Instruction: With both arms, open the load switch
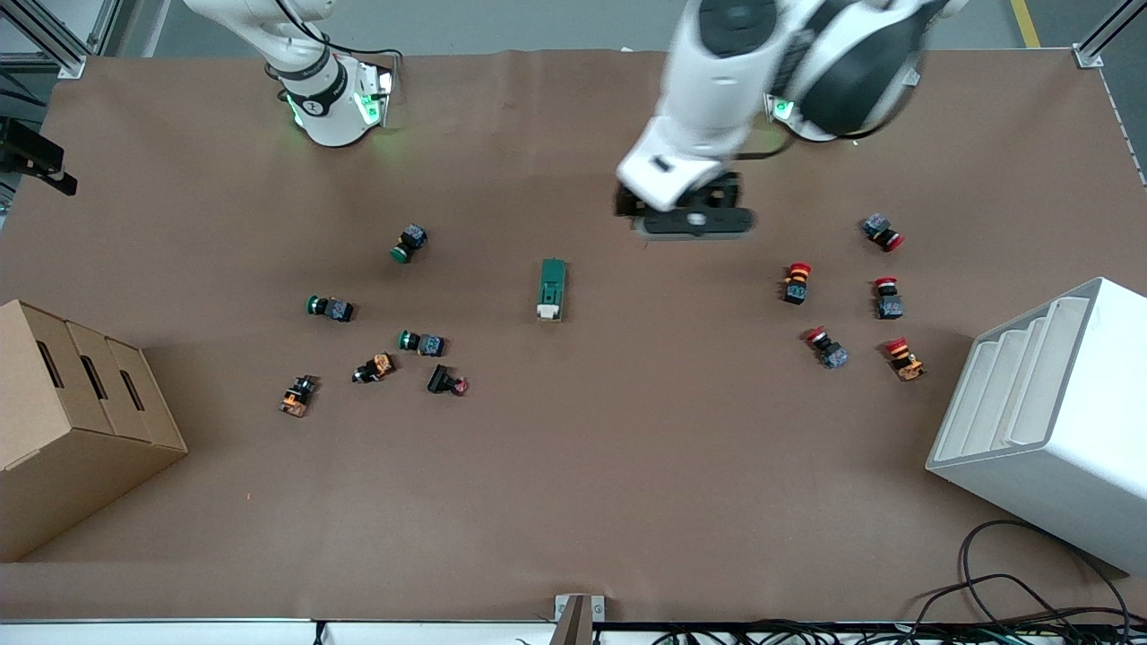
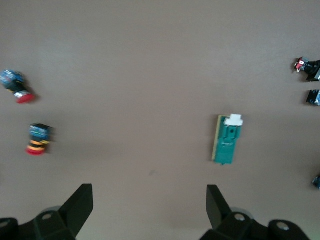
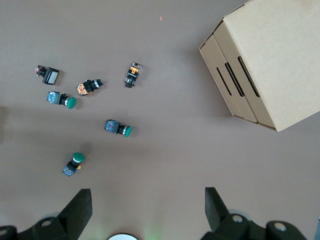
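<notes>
High front overview, wrist views looking down

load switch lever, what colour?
White, on the dark-green load switch; clearest in the left wrist view.

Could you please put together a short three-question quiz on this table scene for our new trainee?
1. True or false: the left pincer is open.
2. Which pincer's wrist view shows the cardboard box? A) left B) right
3. Fill in: the load switch lies flat on the ____, held by no pincer.

Key: 1 true; 2 B, the right pincer, also open; 3 table.
</notes>
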Motion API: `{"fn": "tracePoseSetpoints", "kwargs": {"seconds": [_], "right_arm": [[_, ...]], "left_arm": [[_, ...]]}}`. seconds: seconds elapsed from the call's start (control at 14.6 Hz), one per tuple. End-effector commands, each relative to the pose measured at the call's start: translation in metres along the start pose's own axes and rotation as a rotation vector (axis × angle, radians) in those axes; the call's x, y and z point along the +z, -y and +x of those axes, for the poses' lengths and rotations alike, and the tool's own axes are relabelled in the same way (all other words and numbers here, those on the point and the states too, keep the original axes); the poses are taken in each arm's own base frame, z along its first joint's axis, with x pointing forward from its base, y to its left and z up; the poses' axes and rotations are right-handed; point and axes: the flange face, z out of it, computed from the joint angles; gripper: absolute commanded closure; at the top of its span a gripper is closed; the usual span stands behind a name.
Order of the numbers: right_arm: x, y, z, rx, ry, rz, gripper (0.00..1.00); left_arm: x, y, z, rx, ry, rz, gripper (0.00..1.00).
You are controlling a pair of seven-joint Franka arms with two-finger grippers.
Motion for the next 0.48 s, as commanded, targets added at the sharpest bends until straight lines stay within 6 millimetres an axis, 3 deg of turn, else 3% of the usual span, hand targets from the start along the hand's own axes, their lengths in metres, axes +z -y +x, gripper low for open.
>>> {"fn": "tracePoseSetpoints", "kwargs": {"seconds": [0.0,0.21,0.41], "right_arm": [[-0.006,0.003,-0.004,-0.027,-0.002,-0.036,0.00],[-0.015,0.011,-0.001,-0.026,-0.016,-0.051,0.00],[-0.017,0.006,0.002,-0.013,-0.023,-0.056,0.00]], "left_arm": [[0.047,-0.065,-0.036,-0.057,-0.045,0.024,0.00],[0.120,-0.125,-0.097,-0.064,-0.162,0.034,0.00],[0.182,-0.155,-0.143,-0.038,-0.337,0.069,0.00]]}}
